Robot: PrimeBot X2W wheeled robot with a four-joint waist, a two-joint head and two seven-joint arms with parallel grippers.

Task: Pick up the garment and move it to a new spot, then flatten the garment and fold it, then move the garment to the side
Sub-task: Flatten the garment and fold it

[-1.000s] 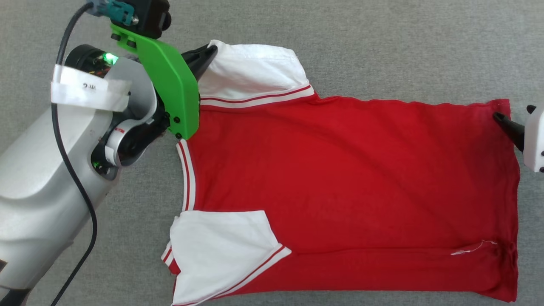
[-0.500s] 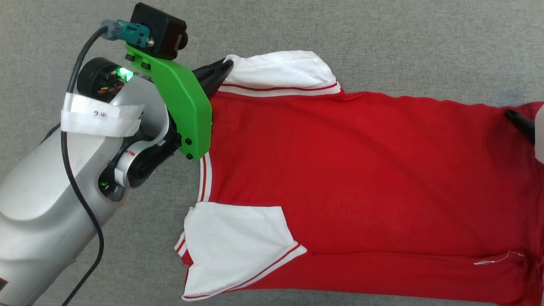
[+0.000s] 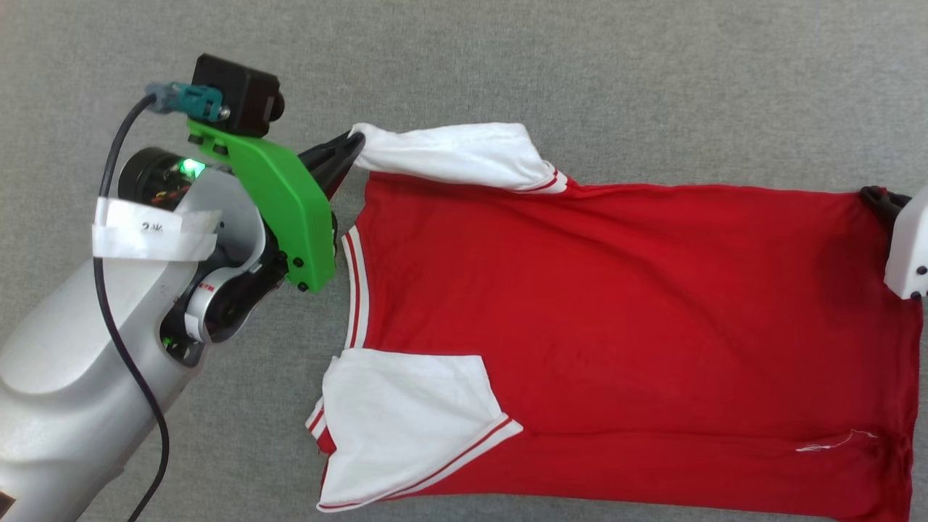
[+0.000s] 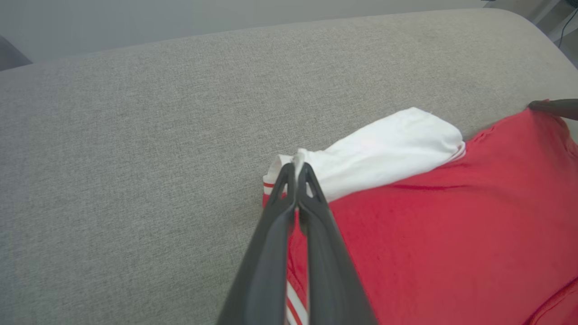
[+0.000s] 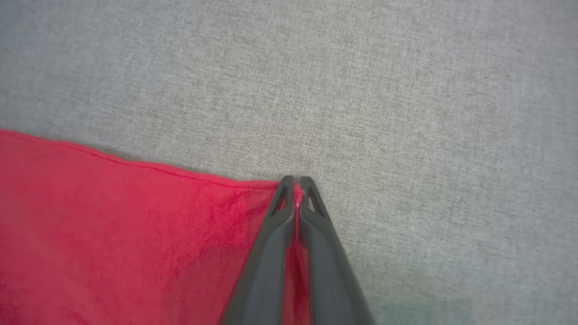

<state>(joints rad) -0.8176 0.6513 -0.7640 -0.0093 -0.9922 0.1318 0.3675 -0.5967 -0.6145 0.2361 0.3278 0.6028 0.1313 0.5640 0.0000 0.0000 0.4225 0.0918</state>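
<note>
The garment (image 3: 616, 319) is a red jersey with white short sleeves and striped trim, spread plain side up on the grey surface (image 3: 580, 72). My left gripper (image 3: 354, 138) is shut on the far white sleeve, pinching its edge and holding it up; the left wrist view shows the fingertips clamped on the sleeve (image 4: 384, 151) of the garment (image 4: 429, 234). My right gripper (image 3: 873, 196) is shut on the garment's far hem corner at the right edge. In the right wrist view my right gripper (image 5: 295, 180) has red cloth (image 5: 135, 225) squeezed between its fingers.
Grey fabric surface (image 5: 361, 90) runs all around the garment, with open room beyond it. The near white sleeve (image 3: 406, 420) lies folded flat onto the red body. My left forearm (image 3: 80, 362) fills the lower left. The surface's far edge (image 4: 271, 27) curves away.
The right gripper has shut on the hem corner. The left gripper has pulled the far sleeve sideways, narrowing it. The head camera has shifted too.
</note>
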